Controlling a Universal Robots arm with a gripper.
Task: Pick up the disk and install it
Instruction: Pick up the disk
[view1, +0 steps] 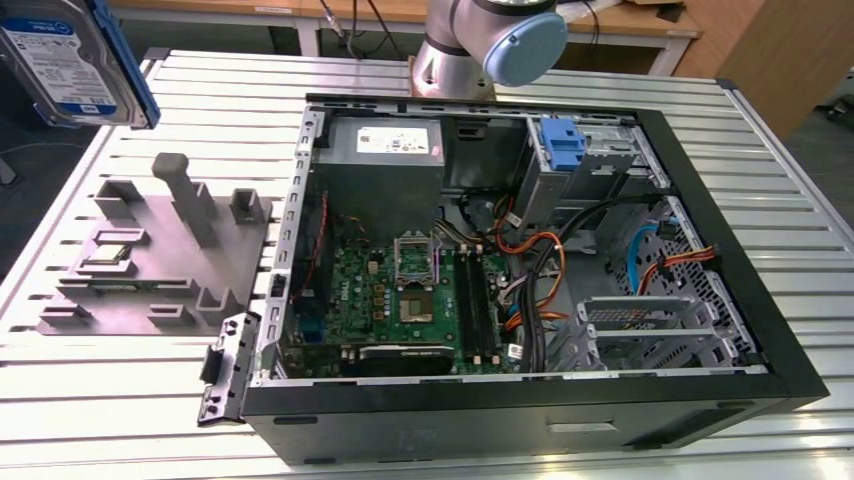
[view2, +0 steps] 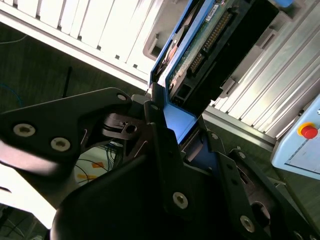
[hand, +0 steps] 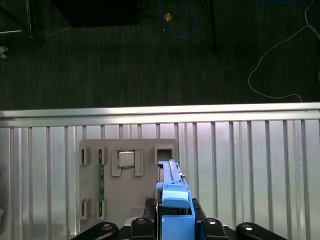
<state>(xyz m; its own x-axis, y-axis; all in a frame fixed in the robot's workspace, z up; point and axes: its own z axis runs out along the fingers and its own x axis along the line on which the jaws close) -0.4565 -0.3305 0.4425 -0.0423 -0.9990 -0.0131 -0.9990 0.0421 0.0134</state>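
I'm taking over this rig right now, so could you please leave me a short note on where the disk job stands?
Claw: shut on the disk.
Disk: held up in the air at the exterior view's left, lifted off the grey fixture on the table, and outside the open computer case.
Done: the disk is picked up.
Left: installing it; the disk is not yet in the case.
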